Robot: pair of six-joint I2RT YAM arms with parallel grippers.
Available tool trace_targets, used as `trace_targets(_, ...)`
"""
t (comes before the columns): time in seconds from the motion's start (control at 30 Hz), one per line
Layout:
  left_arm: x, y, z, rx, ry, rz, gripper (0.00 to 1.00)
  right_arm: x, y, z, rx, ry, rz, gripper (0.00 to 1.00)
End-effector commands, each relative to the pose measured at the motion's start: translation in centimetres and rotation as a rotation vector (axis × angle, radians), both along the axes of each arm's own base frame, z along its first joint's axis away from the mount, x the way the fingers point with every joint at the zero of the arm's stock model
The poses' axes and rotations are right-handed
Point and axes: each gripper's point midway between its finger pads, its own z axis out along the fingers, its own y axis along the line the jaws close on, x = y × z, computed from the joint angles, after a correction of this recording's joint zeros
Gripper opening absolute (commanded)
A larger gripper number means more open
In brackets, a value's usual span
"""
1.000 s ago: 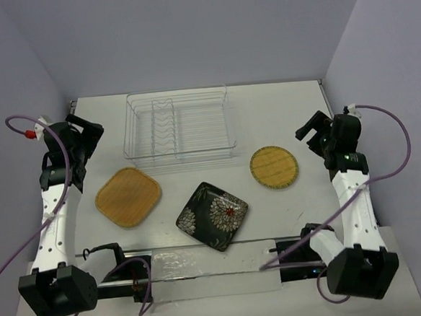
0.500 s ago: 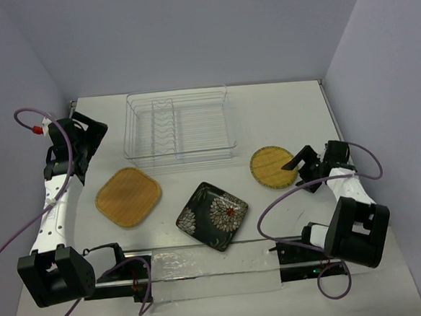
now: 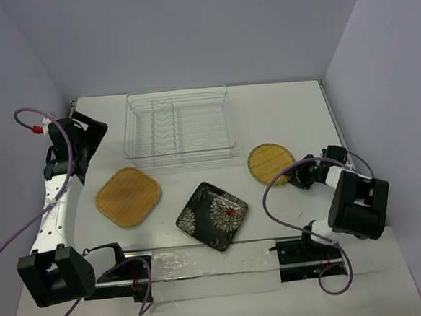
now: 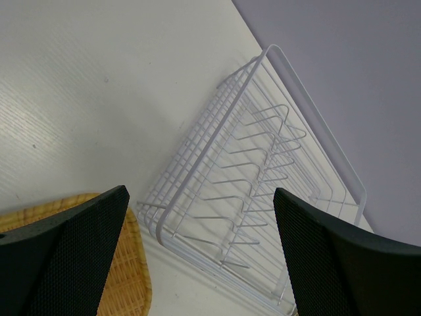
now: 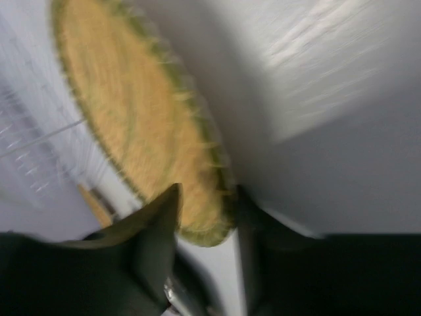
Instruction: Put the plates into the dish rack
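The small round yellow plate with a greenish rim lies right of centre. My right gripper is low at its near right edge. In the right wrist view the plate's rim sits between the two still closing fingers of the right gripper. The black square flowered plate lies flat at front centre. The tan bamboo plate lies flat to the left. The wire dish rack stands at the back with no plates in it. My left gripper hangs open above the table, left of the rack and beyond the bamboo plate.
Purple cables loop off both arms. A metal rail with a clear strip runs along the near edge between the bases. Walls close in the table at the back and on both sides.
My right arm has dropped from raised to low on the table and its jaws are closing onto the yellow plate's rim. The plate shifted slightly toward the rack. The left arm barely moved.
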Motion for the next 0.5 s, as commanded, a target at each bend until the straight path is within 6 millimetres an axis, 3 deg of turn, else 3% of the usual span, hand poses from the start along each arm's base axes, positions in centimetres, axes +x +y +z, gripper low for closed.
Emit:
trace_targets(0.0, 0.9, -0.2, 3.5, 0.012, -0.098, -0.021, 0.99, -1.3, -1.3, -2.8, -0.048, 0.089, -0.069, 0.33)
trace_targets(0.13, 0.8, -0.3, 3.8, 0.01, -0.102, -0.025, 0.99, -1.0, -1.6, -2.7, -0.063, 0.076, -0.087, 0.0)
trace_targets(0.23, 0.8, -0.8, 4.8, 0.014, -0.129, -0.055, 0.99, -0.3, -2.1, -1.3, -0.099, 0.013, -0.079, 0.0)
trace_targets(0.33, 0.7, -2.1, 6.4, 0.033, -0.175, -0.121, 0.99, 0.9, -2.7, 2.1, -0.176, -0.133, -0.067, 0.0)
trace_targets(0.37, 0.7, -2.3, 6.8, 0.031, -0.188, -0.135, 0.99, 1.0, -2.7, 2.3, -0.179, -0.139, -0.067, 0.0)
trace_targets(0.47, 0.7, -5.9, 9.1, 0.05, -0.271, -0.275, 0.99, 2.1, -3.9, 8.5, -0.313, -0.348, -0.086, 0.0)
